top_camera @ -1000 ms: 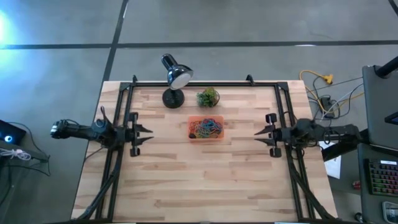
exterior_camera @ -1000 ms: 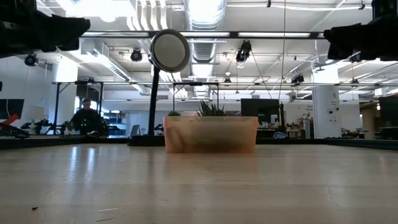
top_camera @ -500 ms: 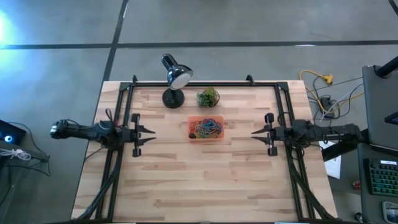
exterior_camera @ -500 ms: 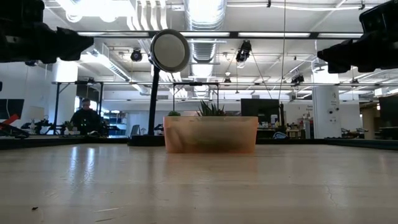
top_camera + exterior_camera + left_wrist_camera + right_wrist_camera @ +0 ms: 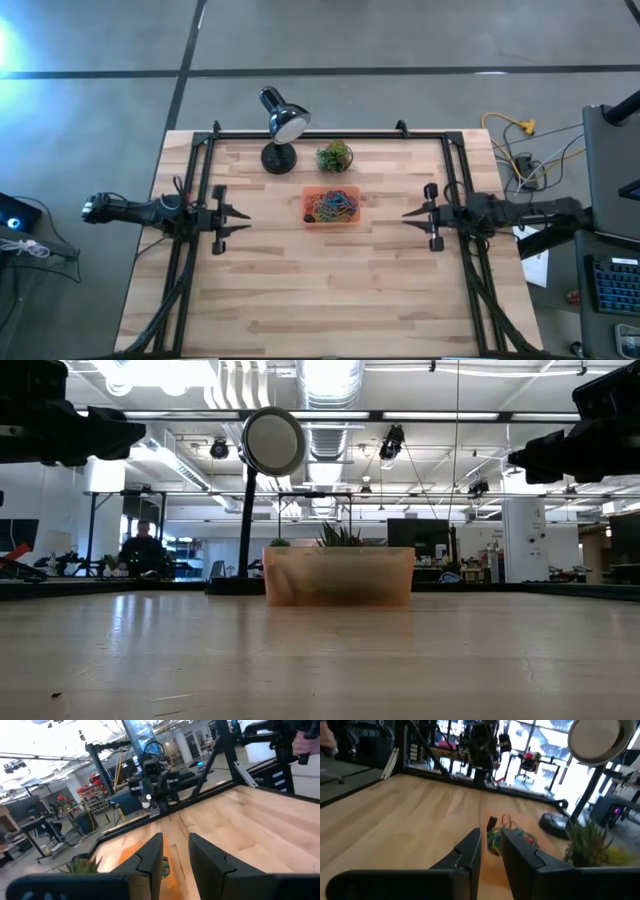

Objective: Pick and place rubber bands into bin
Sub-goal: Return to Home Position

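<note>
Both grippers, left (image 5: 243, 218) and right (image 5: 408, 214), hang empty, fingers narrowly parted, near opposite worktop side edges. Both sink, pointing level, clear of the orange bin (image 5: 331, 223) holding rubber bands (image 5: 331, 205) mid-worktop.

The left arm (image 5: 130, 210) and right arm (image 5: 505, 211) are black throughout, built of slim rounded links. The left gripper (image 5: 243, 219) and right gripper (image 5: 405, 217) each carry a short crossbar with two tapering fingers (image 5: 150, 857); close up these are matte black, flat-faced, stepped, with bevelled edges. Black cables (image 5: 175, 290) trail from each arm's base
</note>
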Controlling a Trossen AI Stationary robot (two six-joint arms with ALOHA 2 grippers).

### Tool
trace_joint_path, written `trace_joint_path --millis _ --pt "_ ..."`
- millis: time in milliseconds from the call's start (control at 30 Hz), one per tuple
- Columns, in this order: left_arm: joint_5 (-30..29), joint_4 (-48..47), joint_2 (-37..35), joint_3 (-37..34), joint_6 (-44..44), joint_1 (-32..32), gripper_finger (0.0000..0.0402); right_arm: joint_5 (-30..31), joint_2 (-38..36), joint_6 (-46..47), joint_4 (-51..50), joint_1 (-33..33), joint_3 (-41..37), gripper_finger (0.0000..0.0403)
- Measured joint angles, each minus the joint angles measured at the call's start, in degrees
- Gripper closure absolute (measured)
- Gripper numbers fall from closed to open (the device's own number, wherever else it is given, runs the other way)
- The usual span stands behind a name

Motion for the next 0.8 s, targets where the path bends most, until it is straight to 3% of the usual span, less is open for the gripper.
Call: trace_joint_path --millis 433,800 --pt "-3.2 0.2 3.2 0.0 -0.5 0.0 0.0324 0.2 10.4 1.7 0.0 0.0 0.0 0.0335" --pt "-3.5 0.3 5.6 -0.1 -4.0 0.0 0.0324 0.5 11.8 0.1 0.1 0.0 0.0 0.0335"
